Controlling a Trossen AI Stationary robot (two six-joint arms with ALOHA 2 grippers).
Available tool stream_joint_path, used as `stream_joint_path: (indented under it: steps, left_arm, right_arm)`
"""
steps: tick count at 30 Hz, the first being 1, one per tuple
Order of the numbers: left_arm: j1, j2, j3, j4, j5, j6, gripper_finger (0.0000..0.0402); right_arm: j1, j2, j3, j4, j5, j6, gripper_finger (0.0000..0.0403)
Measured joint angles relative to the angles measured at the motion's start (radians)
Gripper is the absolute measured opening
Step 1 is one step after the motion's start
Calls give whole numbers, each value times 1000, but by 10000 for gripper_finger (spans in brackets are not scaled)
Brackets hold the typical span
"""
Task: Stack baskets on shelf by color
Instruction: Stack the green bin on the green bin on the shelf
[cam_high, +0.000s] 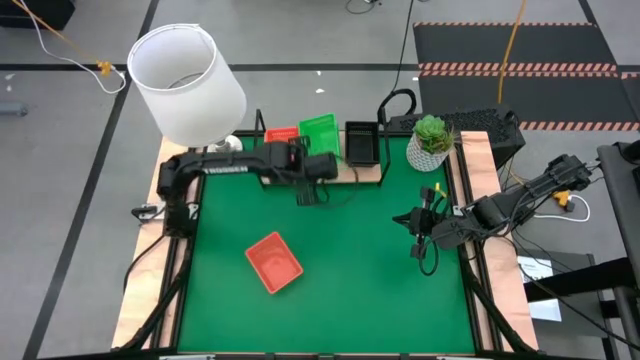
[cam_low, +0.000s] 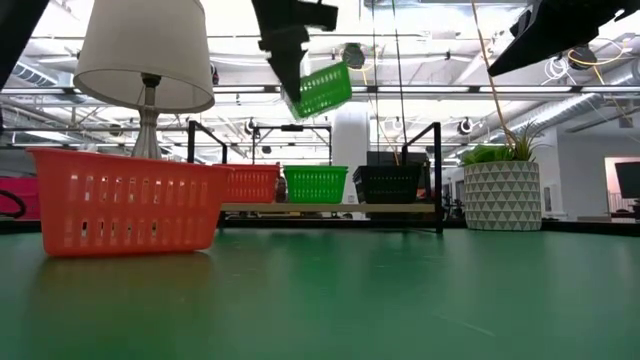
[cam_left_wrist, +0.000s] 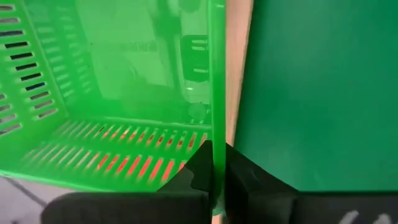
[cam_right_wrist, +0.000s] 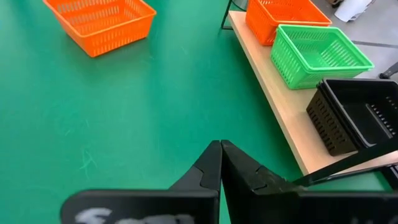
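My left gripper (cam_left_wrist: 214, 155) is shut on a green mesh basket (cam_low: 325, 88), raised above the shelf (cam_low: 330, 208) at the table's far edge. On the light-wood board an orange basket (cam_low: 250, 183), a green one (cam_low: 316, 183) and a black one (cam_low: 388, 183) rest on their bases. Another orange basket (cam_high: 273, 262) sits on the green mat, left of centre. My right gripper (cam_right_wrist: 221, 149) is shut on nothing, high over the mat near the right edge (cam_high: 420, 225). My left gripper pinches one side wall of the green basket at its rim (cam_left_wrist: 216, 134), one finger inside the basket and one outside. In the low view the fingers (cam_low: 288, 60) come down from above. The basket is lifted clear and hangs tilted below them, above the shelf's green basket.
A white-shaded lamp (cam_high: 185, 80) stands at the far left corner, and a potted plant (cam_high: 432, 145) at the far right, beside the shelf's black upright end (cam_low: 438, 175). Cables run beyond the far edge. Open green mat lies between the two arms.
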Motion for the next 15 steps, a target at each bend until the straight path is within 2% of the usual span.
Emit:
stream_joint_path:
  steps: [5, 10, 15]
  left_arm:
    - [110, 4, 0, 15, 113, 94, 6]
    - [201, 4, 0, 31, 140, 141, 19]
    - [263, 11, 0, 77, 228, 176, 6]
  right_arm:
    - [0, 0, 0, -1, 0, 0, 0]
    - [0, 0, 0, 0, 0, -3, 0]
    - [0, 0, 0, -1, 2, -11, 0]
